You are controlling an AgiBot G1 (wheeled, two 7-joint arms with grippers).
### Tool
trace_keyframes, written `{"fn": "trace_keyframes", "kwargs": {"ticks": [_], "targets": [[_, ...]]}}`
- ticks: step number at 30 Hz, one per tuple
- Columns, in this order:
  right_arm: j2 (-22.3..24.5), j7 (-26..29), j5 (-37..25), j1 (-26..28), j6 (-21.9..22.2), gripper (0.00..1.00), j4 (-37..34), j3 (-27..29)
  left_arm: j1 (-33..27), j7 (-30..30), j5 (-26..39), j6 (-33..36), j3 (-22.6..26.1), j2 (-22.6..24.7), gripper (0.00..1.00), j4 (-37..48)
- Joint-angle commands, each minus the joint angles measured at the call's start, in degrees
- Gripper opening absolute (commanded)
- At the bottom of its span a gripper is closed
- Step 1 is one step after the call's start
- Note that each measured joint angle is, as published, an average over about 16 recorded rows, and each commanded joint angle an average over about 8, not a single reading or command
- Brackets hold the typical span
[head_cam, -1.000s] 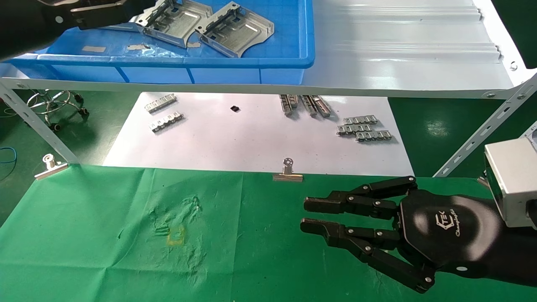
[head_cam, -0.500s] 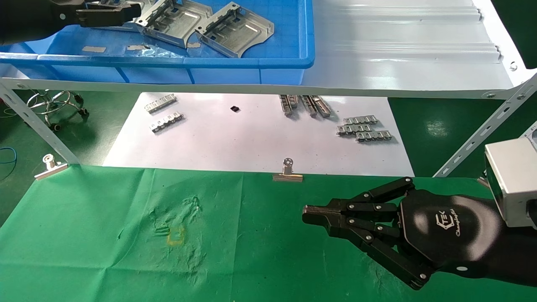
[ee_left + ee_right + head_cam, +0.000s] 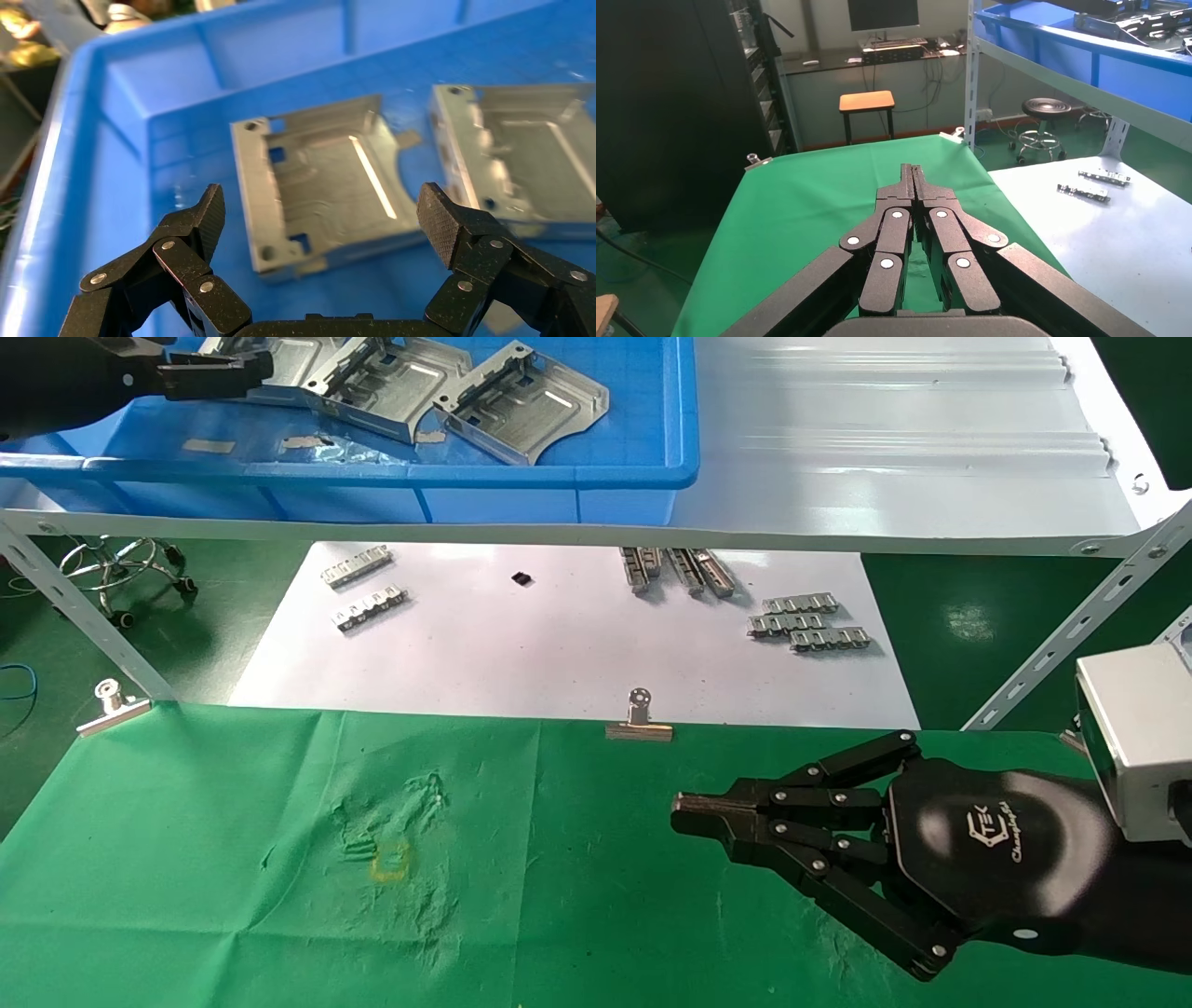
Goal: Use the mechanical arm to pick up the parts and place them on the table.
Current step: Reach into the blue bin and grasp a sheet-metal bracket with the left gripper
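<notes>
Three silvery stamped parts lie in the blue bin on the shelf: one at the right, one in the middle, one at the left. My left gripper reaches into the bin at the far left. In the left wrist view it is open, its fingertips spread either side of the near edge of a part, not touching it. A second part lies beside. My right gripper is shut and empty, high over the green table; it also shows in the right wrist view.
The pale grey ribbed shelf carries the bin. Below lies a white sheet with toothed strips. Binder clips edge the cloth, which has a yellowish mark. A stool base stands on the floor at left.
My right gripper's fingers closed together from open. My left gripper drew back to the left inside the bin, uncovering more of the leftmost part.
</notes>
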Motion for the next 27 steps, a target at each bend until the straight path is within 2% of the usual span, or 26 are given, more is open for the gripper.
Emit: {"fn": "trace_keyframes", "kwargs": {"ticks": [1, 3, 10, 27], "targets": [[0.0, 0.0, 0.0, 0.0, 0.0, 0.00, 0.0, 0.0, 0.1, 0.9, -0.2, -1.7, -0.2, 0.5, 0.05, 0.8], [0.0, 0.0, 0.0, 0.0, 0.0, 0.00, 0.0, 0.0, 0.1, 1.5, -0.4, -3.2, -0.4, 1.1, 0.00, 1.4], [0.0, 0.0, 0.0, 0.0, 0.0, 0.00, 0.0, 0.0, 0.0, 3.3, -1.0, -6.5, -0.9, 2.5, 0.00, 3.2], [0.0, 0.0, 0.0, 0.0, 0.0, 0.00, 0.0, 0.0, -1.2, 4.3, -0.4, -7.4, -0.5, 3.1, 0.00, 5.5]]}}
